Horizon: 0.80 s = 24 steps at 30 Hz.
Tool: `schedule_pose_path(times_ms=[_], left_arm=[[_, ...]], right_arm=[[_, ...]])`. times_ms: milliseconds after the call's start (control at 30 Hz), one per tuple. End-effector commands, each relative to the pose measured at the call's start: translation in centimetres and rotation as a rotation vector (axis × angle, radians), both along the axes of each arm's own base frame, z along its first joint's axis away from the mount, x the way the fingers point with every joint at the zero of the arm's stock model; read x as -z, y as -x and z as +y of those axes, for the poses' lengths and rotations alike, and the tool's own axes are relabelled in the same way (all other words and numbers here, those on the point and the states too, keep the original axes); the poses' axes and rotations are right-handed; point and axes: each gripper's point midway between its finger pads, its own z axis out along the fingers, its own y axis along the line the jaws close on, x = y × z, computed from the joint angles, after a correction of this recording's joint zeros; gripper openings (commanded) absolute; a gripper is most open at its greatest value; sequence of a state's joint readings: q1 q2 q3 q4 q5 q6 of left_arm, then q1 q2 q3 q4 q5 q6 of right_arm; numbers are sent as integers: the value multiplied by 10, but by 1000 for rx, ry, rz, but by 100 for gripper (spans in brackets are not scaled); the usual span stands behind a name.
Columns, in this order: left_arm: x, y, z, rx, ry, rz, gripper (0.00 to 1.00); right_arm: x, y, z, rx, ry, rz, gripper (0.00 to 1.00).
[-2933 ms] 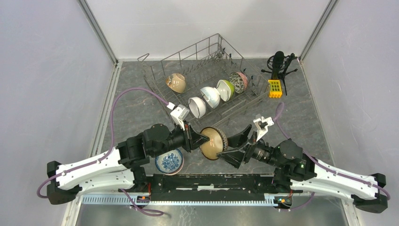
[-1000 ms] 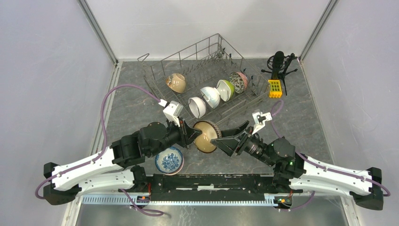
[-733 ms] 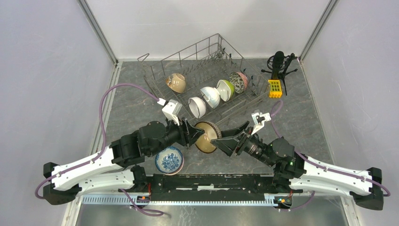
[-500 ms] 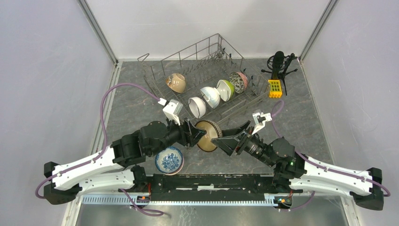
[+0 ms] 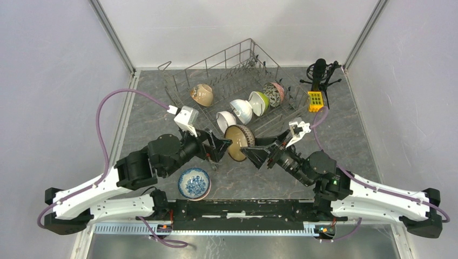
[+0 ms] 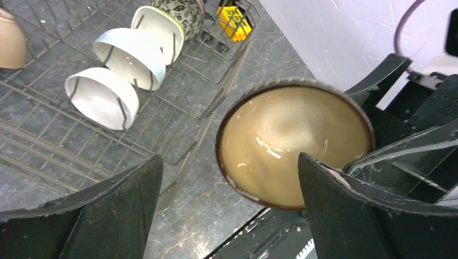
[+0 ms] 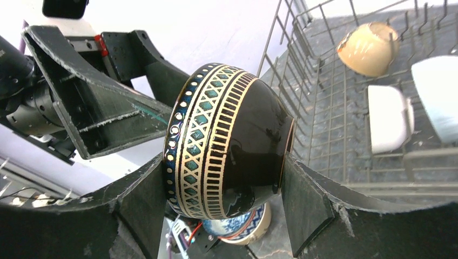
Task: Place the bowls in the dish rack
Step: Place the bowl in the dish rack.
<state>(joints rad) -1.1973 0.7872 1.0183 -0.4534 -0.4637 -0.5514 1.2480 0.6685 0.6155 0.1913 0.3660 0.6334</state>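
Observation:
A dark bowl (image 5: 237, 143) with a gold patterned band and a tan inside hangs on its side just in front of the dish rack (image 5: 237, 60). My right gripper (image 5: 251, 151) is shut on the bowl (image 7: 227, 140), one finger on each side. My left gripper (image 5: 218, 149) stands open, its fingers apart from the bowl's tan inside (image 6: 294, 143). The rack holds a tan bowl (image 5: 202, 95), two white bowls (image 5: 226, 122) (image 5: 241, 110), a lime green one (image 5: 259, 102) and a speckled one (image 5: 274, 93). A blue-and-white bowl (image 5: 194, 184) sits on the table under the left arm.
A black microphone on a tripod (image 5: 320, 73) and a yellow block (image 5: 315, 101) stand right of the rack. A black rail (image 5: 243, 208) runs along the near edge. White walls close in left, right and behind.
My left gripper has opened, let go of the dark bowl and moved closer to the rack. The right gripper now holds the bowl alone and has carried it closer to the rack.

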Motion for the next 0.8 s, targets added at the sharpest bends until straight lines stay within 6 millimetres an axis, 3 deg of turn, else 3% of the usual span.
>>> schedule_pose_path(times_ms=[0,167,400,767], left_arm=[[-16,-8,25,-67,-40,-76,100],[-15,-10,44,-118,-41,-101,100],[-16,-9,74,-175,-16,-148,100],[-1,-11,86,-173,-164,-199,100]], right_arm=[[-71,-14,-14,97,-110,-115,0],[-83,-31,-4,106,-79,-154,0],[-87,-72,10,91,-31,-184,0],[-83,-148,30,135,145,-264,0]])
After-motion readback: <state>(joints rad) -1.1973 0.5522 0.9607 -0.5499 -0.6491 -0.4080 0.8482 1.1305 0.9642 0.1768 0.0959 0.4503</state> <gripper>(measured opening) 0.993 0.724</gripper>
